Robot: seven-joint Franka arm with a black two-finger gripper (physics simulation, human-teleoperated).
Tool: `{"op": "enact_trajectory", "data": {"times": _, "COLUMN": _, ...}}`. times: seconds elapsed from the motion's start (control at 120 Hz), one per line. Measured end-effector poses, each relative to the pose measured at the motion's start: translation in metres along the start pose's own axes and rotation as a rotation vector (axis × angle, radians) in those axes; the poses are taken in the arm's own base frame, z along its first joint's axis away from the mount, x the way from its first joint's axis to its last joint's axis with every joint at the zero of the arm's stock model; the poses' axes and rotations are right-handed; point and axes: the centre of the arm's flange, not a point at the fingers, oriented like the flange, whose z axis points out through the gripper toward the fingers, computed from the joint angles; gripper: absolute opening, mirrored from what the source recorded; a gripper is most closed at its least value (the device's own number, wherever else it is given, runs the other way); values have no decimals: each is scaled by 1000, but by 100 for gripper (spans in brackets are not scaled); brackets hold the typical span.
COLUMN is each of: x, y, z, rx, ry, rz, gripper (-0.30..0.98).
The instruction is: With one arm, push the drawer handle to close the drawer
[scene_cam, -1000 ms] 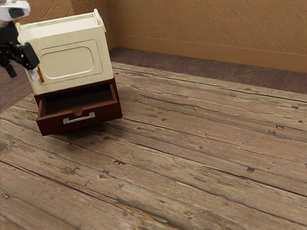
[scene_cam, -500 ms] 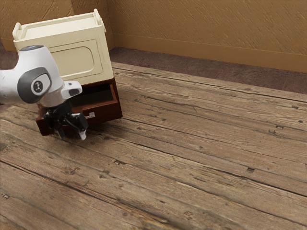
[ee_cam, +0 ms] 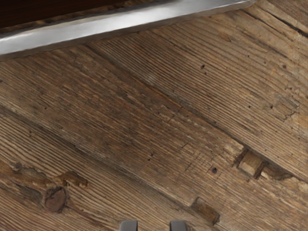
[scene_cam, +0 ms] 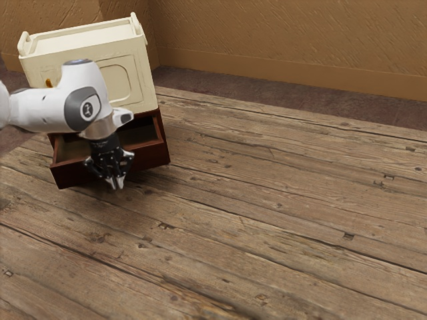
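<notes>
My gripper (scene_cam: 117, 183) points down before the front of the dark red-brown drawer (scene_cam: 72, 174), which stands pulled out under the cream cabinet body (scene_cam: 137, 80). A narrow gap separates its fingertips, with nothing between them. The hand covers the handle in the exterior view. In the wrist view the silver handle bar (ee_cam: 130, 21) crosses the upper part beside dark drawer wood (ee_cam: 38, 10), and both tips of the gripper (ee_cam: 153, 226) show apart over the planks, clear of the bar.
Worn wooden planks (scene_cam: 267, 213) extend in front of the cabinet and toward the exterior view's right. Behind are a dark floor strip (scene_cam: 267, 100) and a tan textured wall (scene_cam: 280, 40). A small orange piece (scene_cam: 49, 83) shows at the cabinet's face.
My arm has come down from beside the cabinet's upper face to before the drawer front, then shifted toward the exterior view's right. The fingertips now appear closer together. The drawer has not visibly moved.
</notes>
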Motion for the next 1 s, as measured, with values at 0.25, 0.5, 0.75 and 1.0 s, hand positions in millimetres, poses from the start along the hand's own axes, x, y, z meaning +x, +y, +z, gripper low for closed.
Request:
{"op": "enact_trajectory", "data": {"times": 0.25, "x": 30, "y": -8, "z": 6, "rx": 47, "ry": 14, "rz": -98, "gripper": -8}}
{"op": "enact_trajectory", "data": {"times": 0.5, "x": 52, "y": -11, "z": 2, "rx": 72, "ry": 40, "rz": -160, "gripper": -9}}
{"op": "enact_trajectory", "data": {"times": 0.75, "x": 66, "y": -19, "z": 2, "rx": 85, "ry": 50, "rz": -208, "gripper": -10}}
{"op": "enact_trajectory", "data": {"times": 1.0, "x": 82, "y": -26, "z": -2, "rx": 88, "ry": 76, "rz": -246, "gripper": -10}}
